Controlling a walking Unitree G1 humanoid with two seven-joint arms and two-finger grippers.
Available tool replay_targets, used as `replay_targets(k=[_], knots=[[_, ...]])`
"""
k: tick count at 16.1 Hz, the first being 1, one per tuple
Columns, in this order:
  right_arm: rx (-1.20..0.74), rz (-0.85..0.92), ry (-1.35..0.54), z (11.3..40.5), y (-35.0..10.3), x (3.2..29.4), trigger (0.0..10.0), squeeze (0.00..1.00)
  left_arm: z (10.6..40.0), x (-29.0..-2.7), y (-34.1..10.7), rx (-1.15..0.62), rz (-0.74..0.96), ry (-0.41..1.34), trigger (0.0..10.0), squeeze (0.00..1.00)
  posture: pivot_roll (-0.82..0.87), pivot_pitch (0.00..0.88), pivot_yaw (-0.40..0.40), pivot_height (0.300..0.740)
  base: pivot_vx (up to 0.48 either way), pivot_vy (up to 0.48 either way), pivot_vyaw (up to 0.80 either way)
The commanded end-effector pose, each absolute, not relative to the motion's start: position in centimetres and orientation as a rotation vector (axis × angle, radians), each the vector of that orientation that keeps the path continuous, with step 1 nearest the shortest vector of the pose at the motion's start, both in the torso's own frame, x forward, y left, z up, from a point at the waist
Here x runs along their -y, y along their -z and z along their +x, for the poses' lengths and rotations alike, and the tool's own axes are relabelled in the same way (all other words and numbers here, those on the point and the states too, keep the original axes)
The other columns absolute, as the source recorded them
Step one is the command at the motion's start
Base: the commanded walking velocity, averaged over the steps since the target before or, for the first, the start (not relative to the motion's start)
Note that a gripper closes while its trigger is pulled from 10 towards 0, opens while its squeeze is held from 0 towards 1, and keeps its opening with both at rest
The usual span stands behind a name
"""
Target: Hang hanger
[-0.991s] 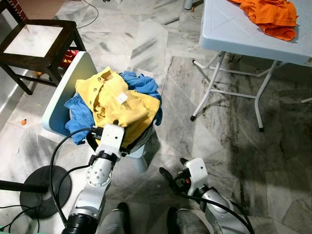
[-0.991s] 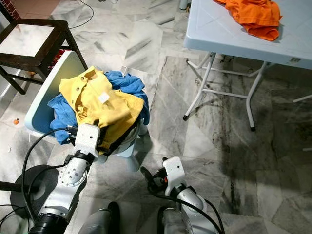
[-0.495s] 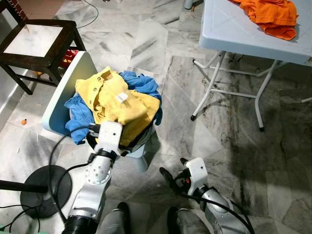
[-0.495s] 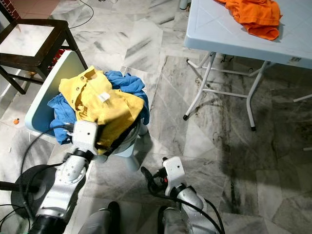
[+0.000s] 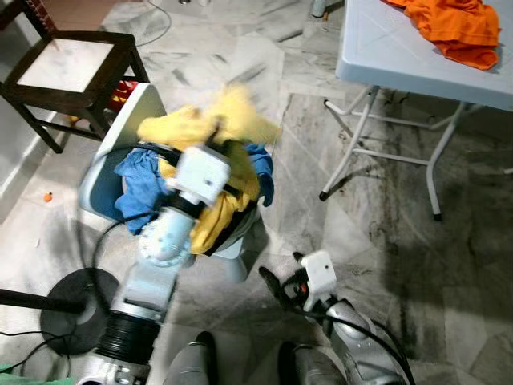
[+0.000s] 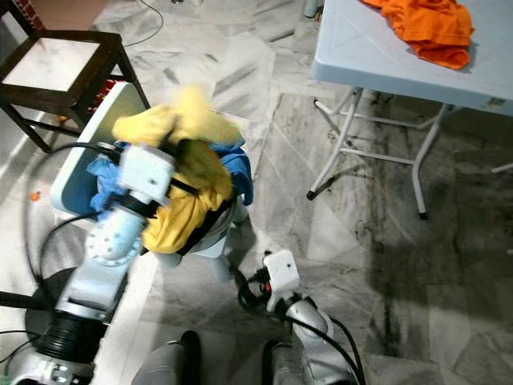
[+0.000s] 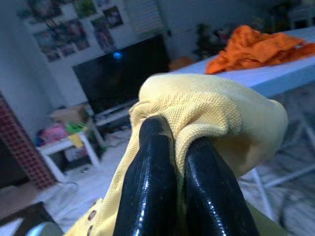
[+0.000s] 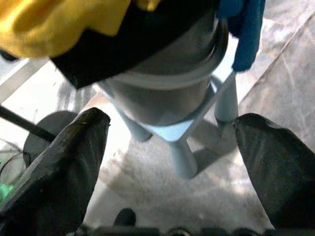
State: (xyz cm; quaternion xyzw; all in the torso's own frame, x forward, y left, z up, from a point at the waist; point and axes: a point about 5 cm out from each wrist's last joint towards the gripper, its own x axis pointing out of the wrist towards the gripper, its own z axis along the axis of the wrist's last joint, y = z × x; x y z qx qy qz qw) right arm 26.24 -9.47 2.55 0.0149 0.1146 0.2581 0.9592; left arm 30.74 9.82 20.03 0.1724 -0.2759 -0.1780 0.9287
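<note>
My left gripper (image 7: 170, 129) is shut on a fold of a yellow shirt (image 7: 212, 112). In the eye views the left arm (image 5: 164, 237) is raised over a pale blue plastic chair (image 5: 101, 170), and the yellow shirt (image 5: 215, 120) hangs blurred from it, partly lifted off the pile. A blue cloth (image 5: 140, 180) and a dark garment stay in a grey bucket on the chair seat. My right gripper (image 5: 278, 286) is low by the chair's legs, open, with nothing between its fingers (image 8: 59, 167).
A white folding table (image 5: 385, 56) stands at the right with an orange garment (image 5: 453, 28) on it. A dark wooden chair (image 5: 72, 64) is at the back left. A round black stand base (image 5: 68, 309) and cables lie on the marble floor at my left.
My left gripper has risen from the front of the pile and pulled the yellow shirt up with it. The right arm has hardly moved. The camera shifted slightly.
</note>
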Motion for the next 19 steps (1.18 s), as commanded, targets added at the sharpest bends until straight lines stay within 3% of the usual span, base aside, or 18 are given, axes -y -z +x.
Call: replay_targets(k=[1, 3, 7, 8, 9, 11, 12, 15, 19], knots=[[-0.267, 0.035, -0.496, 25.6, -1.6, 9.9, 10.0, 0.00, 30.5, -10.0, -18.8, 0.522, 0.335, 0.386, 0.0, 0.00, -0.02, 0.231, 0.024, 0.740, 0.000, 0.000, 0.00], [-0.265, 0.045, -0.454, 25.6, -1.5, 10.5, 10.0, 0.00, 30.8, -11.1, -15.0, 0.350, 0.294, 0.360, 0.0, 0.00, -0.04, 0.219, 0.048, 0.740, 0.000, 0.000, 0.00], [-0.269, 0.054, -0.425, 25.2, -1.1, 11.0, 10.0, 0.00, 30.8, -12.8, -11.2, 0.168, 0.236, 0.312, 0.0, 0.00, -0.04, 0.216, 0.054, 0.740, 0.000, 0.000, 0.00], [-0.265, 0.071, -0.410, 25.2, -1.1, 11.1, 10.0, 0.00, 30.5, -13.0, -10.3, 0.132, 0.258, 0.331, 1.4, 0.00, -0.04, 0.222, 0.052, 0.740, 0.000, 0.000, 0.00], [-0.259, 0.112, -0.381, 25.3, -1.3, 11.2, 10.0, 0.00, 30.1, -13.0, -9.3, 0.093, 0.260, 0.345, 4.2, 0.00, -0.03, 0.226, 0.053, 0.740, 0.000, 0.000, 0.00], [-0.220, 0.166, -0.300, 25.8, -2.1, 12.0, 10.0, 0.00, 29.0, -13.5, -7.4, 0.024, 0.256, 0.344, 5.1, 0.00, -0.04, 0.225, 0.059, 0.740, 0.000, 0.000, 0.00], [-0.175, 0.210, -0.179, 26.3, -3.0, 13.7, 10.0, 0.00, 28.3, -13.2, -6.1, -0.023, 0.217, 0.362, 10.0, 0.00, -0.07, 0.216, 0.058, 0.740, 0.000, 0.000, 0.00], [-0.128, 0.266, -0.010, 26.3, -3.9, 16.7, 10.0, 0.00, 28.4, -11.6, -5.3, -0.069, 0.153, 0.424, 10.0, 0.00, -0.10, 0.202, 0.057, 0.740, 0.000, 0.000, 0.00], [-0.146, 0.242, 0.022, 26.1, -3.9, 17.1, 10.0, 0.00, 30.4, -9.9, -6.8, -0.020, 0.154, 0.499, 10.0, 0.00, -0.16, 0.185, 0.080, 0.740, 0.000, 0.000, -0.12]])
